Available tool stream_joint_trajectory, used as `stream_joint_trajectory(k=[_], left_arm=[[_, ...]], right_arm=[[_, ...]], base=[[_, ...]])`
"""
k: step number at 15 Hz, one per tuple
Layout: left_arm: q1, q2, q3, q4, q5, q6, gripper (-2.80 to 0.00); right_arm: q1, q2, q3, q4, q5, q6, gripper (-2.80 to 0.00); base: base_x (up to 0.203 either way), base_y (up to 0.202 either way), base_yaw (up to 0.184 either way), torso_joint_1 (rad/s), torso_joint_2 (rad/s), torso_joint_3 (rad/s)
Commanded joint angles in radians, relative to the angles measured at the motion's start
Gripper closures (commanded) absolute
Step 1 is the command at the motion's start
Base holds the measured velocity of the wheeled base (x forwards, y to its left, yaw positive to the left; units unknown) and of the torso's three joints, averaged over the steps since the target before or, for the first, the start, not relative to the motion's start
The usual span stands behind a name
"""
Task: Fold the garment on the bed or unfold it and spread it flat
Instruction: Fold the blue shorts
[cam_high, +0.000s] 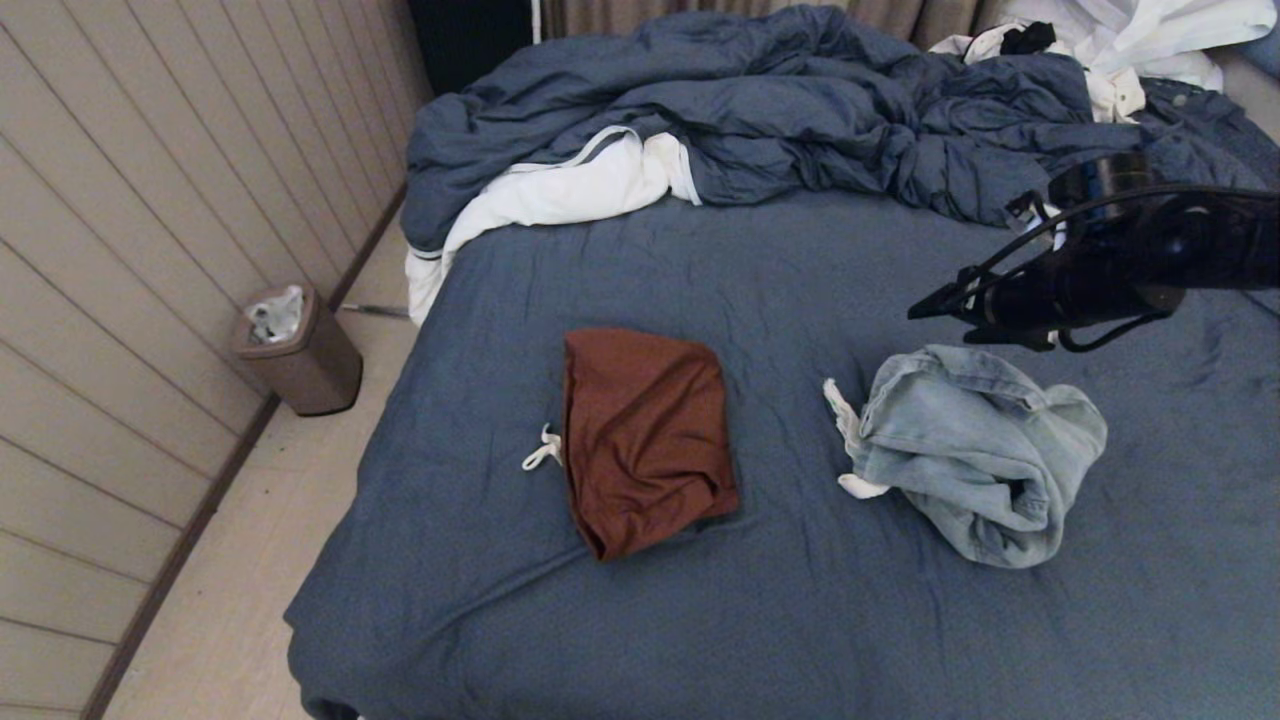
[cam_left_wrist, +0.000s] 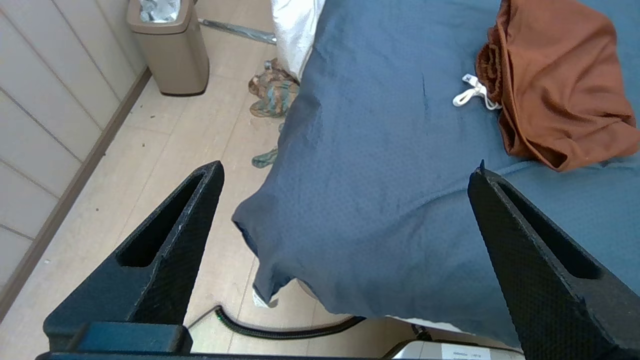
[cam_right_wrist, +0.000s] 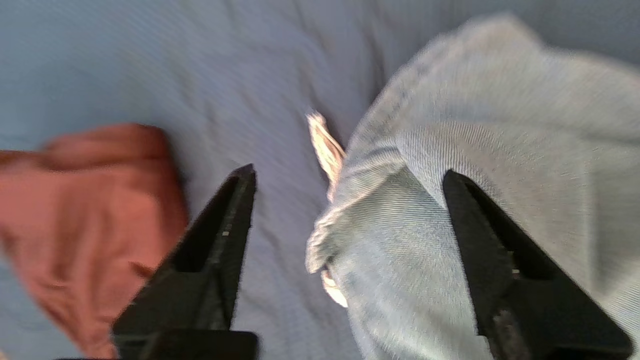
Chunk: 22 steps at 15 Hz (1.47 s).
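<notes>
L gripper (cam_left_wrist: 345, 180) parked off bed's (cam_high: 760, 280) near-left corner, jaws wide. Rust shorts (cam_high: 645, 440) folded mid-bed; pale-blue garment (cam_high: 985, 455) bunched toward right edge. R gripper (cam_right_wrist: 347, 177) above it, jaws apart, empty. Step: approach; next needs edge pinch.

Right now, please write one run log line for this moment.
right gripper: open, above light-blue garment | left gripper: open, parked | rust garment: folded on bed
</notes>
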Motion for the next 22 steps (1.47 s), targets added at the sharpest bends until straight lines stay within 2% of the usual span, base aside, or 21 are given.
stream_joint_trajectory(k=[1, 3, 6, 8, 10, 11, 14, 18, 22], left_arm=[[0.000, 0.002, 0.000, 0.000, 0.000, -0.001, -2.80], [0.000, 0.002, 0.000, 0.000, 0.000, -0.001, -2.80], [0.000, 0.002, 0.000, 0.000, 0.000, -0.001, -2.80], [0.000, 0.002, 0.000, 0.000, 0.000, -0.001, -2.80], [0.000, 0.002, 0.000, 0.000, 0.000, -0.001, -2.80], [0.000, 0.002, 0.000, 0.000, 0.000, -0.001, -2.80], [0.000, 0.002, 0.000, 0.000, 0.000, -0.001, -2.80], [0.000, 0.002, 0.000, 0.000, 0.000, -0.001, -2.80], [0.000, 0.002, 0.000, 0.000, 0.000, -0.001, -2.80]], right_arm=[[-0.006, -0.101, 0.008, 0.003, 0.002, 0.002, -2.80], [-0.032, -0.172, 0.051, 0.018, 0.003, -0.005, -2.80], [-0.079, -0.253, 0.232, 0.039, 0.004, -0.052, -2.80], [-0.138, -0.296, 0.364, 0.039, 0.013, -0.110, -2.80], [-0.224, -0.337, 0.434, 0.037, 0.055, -0.152, -2.80], [-0.263, -0.359, 0.456, 0.038, 0.077, -0.171, 0.00], [-0.347, -0.455, 0.556, 0.038, 0.092, -0.266, 0.00], [-0.419, -0.511, 0.773, 0.036, 0.097, -0.464, 0.00], [-0.422, -0.368, 0.805, -0.019, 0.098, -0.475, 0.00]], base=[[0.000, 0.000, 0.000, 0.000, 0.00, 0.000], [0.000, 0.000, 0.000, 0.000, 0.00, 0.000], [0.000, 0.000, 0.000, 0.000, 0.00, 0.000], [0.000, 0.000, 0.000, 0.000, 0.00, 0.000], [0.000, 0.000, 0.000, 0.000, 0.00, 0.000], [0.000, 0.000, 0.000, 0.000, 0.00, 0.000], [0.000, 0.000, 0.000, 0.000, 0.00, 0.000], [0.000, 0.000, 0.000, 0.000, 0.00, 0.000], [0.000, 0.000, 0.000, 0.000, 0.00, 0.000]])
